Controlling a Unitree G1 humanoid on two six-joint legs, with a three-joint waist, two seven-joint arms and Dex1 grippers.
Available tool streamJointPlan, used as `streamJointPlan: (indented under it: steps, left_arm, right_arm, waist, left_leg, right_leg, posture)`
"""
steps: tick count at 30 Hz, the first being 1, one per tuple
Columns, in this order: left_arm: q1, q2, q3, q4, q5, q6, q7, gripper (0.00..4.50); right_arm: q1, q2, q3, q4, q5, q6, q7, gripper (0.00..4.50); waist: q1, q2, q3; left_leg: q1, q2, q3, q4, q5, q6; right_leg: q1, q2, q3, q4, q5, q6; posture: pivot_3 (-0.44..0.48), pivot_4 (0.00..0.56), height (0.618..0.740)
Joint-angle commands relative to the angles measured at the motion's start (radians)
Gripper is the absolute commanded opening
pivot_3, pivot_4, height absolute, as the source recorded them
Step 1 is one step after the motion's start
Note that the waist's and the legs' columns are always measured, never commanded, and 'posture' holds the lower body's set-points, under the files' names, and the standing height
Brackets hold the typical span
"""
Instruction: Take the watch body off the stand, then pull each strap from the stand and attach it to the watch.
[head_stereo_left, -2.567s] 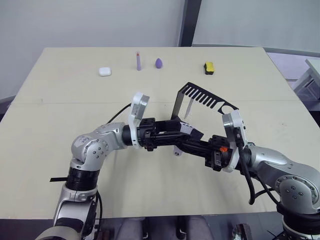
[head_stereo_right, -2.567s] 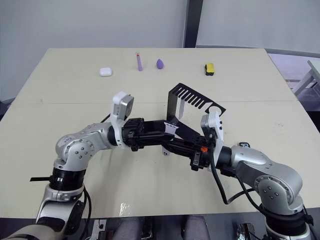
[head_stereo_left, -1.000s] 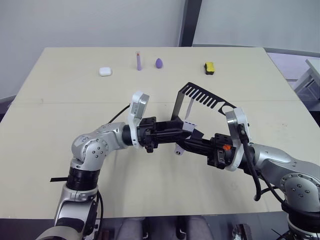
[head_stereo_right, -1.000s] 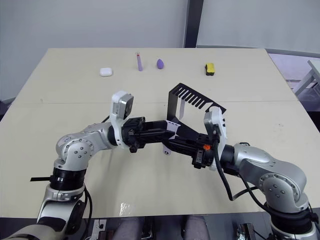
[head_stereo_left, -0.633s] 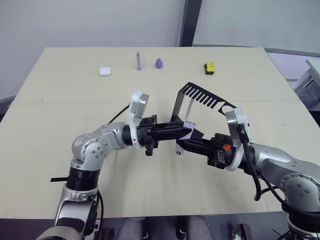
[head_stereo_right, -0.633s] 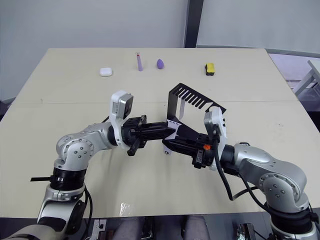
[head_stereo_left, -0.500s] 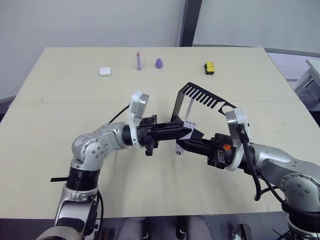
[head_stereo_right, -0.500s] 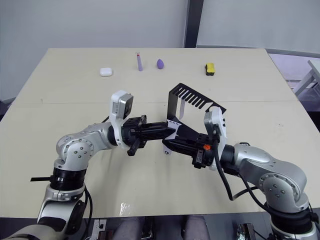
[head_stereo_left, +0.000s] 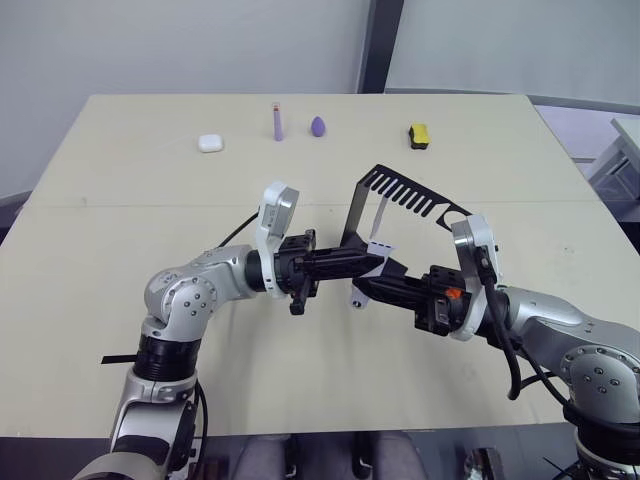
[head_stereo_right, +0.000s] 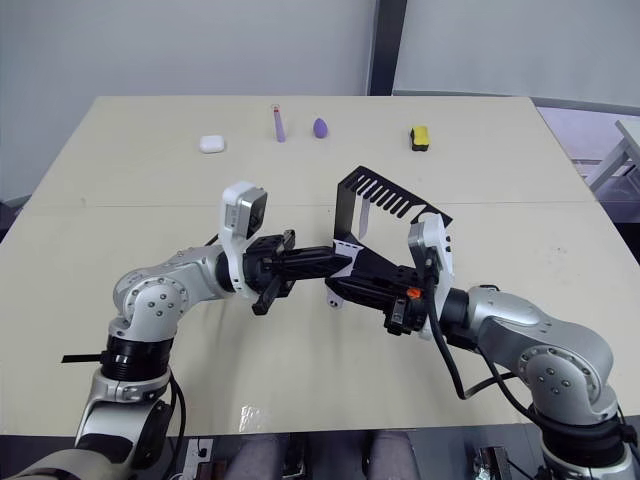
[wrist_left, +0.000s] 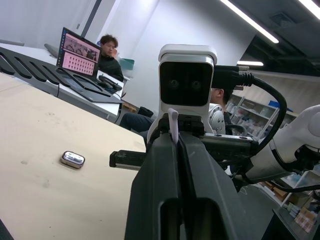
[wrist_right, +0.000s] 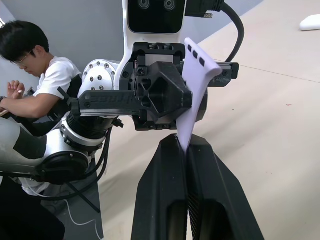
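"Where did your grippers sit?"

"Your right gripper (wrist_right: 186, 142) pinched a strap (wrist_right: 196, 85). It was tip to tip with your left gripper (wrist_left: 177, 135), which was closed on a pale strap end, possibly the same strap. The stand (head_stereo_left: 400, 190) stood just behind."

"And the watch (wrist_left: 73, 159)?"

"It lay on the table, off the stand."

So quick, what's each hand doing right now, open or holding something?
Left hand: closed on a thin pale strap.
Right hand: closed on a lavender strap that sticks up from between its fingers.
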Motion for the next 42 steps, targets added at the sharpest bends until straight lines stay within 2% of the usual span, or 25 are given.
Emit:
streamJointPlan:
  steps: [1, 15, 18, 20, 25, 29, 33, 38, 42]
  left_arm:
    - [-0.001, -0.012, 0.007, -0.019, -0.042, 0.004, -0.011, 0.02]
    - [-0.018, -0.015, -0.003, 0.002, -0.026, -0.011, -0.042, 0.02]
    - [-0.026, 0.020, -0.011, 0.006, 0.014, -0.040, -0.067, 0.00]
    - [-0.032, 0.063, -0.017, 0.006, 0.052, -0.069, -0.092, 0.00]
    - [-0.017, 0.208, -0.040, -0.002, 0.145, -0.161, -0.206, 0.00]
    - [0.019, 0.299, -0.086, -0.013, 0.257, -0.297, -0.299, 0.00]
    - [0.041, 0.320, -0.113, -0.007, 0.313, -0.381, -0.345, 0.00]
    - [0.046, 0.310, -0.126, -0.008, 0.329, -0.410, -0.355, 0.00]
    - [0.047, 0.291, -0.131, -0.018, 0.325, -0.410, -0.344, 0.00]
  right_arm:
    - [-0.008, -0.006, -0.026, -0.020, 0.015, -0.025, -0.020, 0.00]
    - [0.020, -0.018, -0.047, -0.065, 0.002, -0.061, -0.057, 0.00]
    - [0.036, -0.050, -0.076, -0.095, -0.018, -0.070, -0.075, 0.94]
    - [0.089, -0.096, -0.140, -0.135, 0.003, -0.065, -0.086, 1.92]
    - [0.398, -0.161, -0.433, -0.237, 0.032, -0.068, -0.132, 4.48]
    - [0.668, -0.106, -0.642, -0.284, -0.071, -0.098, -0.163, 4.48]
    - [0.871, -0.032, -0.712, -0.271, -0.230, -0.162, -0.139, 4.48]
    - [0.916, 0.015, -0.681, -0.200, -0.335, -0.224, -0.138, 4.48]
    - [0.835, 0.013, -0.571, -0.089, -0.440, -0.256, -0.158, 4.48]
  waist:
    - [0.000, 0.000, 0.000]
    - [0.000, 0.000, 0.000]
    - [0.001, 0.000, 0.000]
    - [0.004, 0.000, 0.000]
    - [0.023, 0.000, 0.000]
    - [0.029, 0.000, 0.000]
    - [0.026, 0.000, 0.000]
    - [0.019, 0.002, 0.000]
    - [0.018, 0.002, 0.000]
  left_leg:
    - [0.000, 0.000, 0.000, 0.000, 0.000, 0.000]
    - [0.000, 0.000, 0.000, 0.000, 0.000, 0.000]
    - [0.000, 0.000, 0.000, 0.000, 0.000, 0.000]
    - [0.000, 0.000, 0.000, 0.000, 0.000, 0.000]
    - [0.000, 0.000, 0.000, -0.002, -0.001, -0.001]
    - [0.000, 0.000, 0.000, -0.002, -0.002, 0.000]
    - [0.001, 0.000, 0.000, -0.002, -0.004, 0.001]
    - [0.002, 0.001, -0.001, -0.002, -0.008, -0.004]
    - [0.002, 0.003, -0.001, -0.002, -0.007, -0.002]
  right_leg:
    - [0.000, 0.000, 0.000, 0.000, 0.000, 0.000]
    - [0.000, 0.000, 0.000, -0.001, 0.000, 0.000]
    - [0.000, 0.000, 0.000, -0.001, 0.000, 0.000]
    - [0.000, 0.000, 0.000, -0.002, 0.000, 0.000]
    - [0.000, 0.001, -0.001, -0.005, 0.000, 0.000]
    - [0.001, 0.001, -0.001, -0.008, 0.000, 0.000]
    - [0.004, 0.001, 0.000, -0.011, 0.000, 0.000]
    - [0.005, 0.000, 0.002, -0.013, 0.001, 0.000]
    - [0.005, 0.002, 0.003, -0.013, 0.000, -0.001]
  posture:
    - [0.000, 0.150, 0.740]
    - [0.000, 0.150, 0.740]
    - [0.000, 0.150, 0.740]
    - [0.000, 0.150, 0.740]
    - [0.000, 0.150, 0.740]
    - [0.000, 0.150, 0.740]
    - [0.000, 0.150, 0.740]
    - [0.000, 0.150, 0.740]
    - [0.000, 0.150, 0.740]
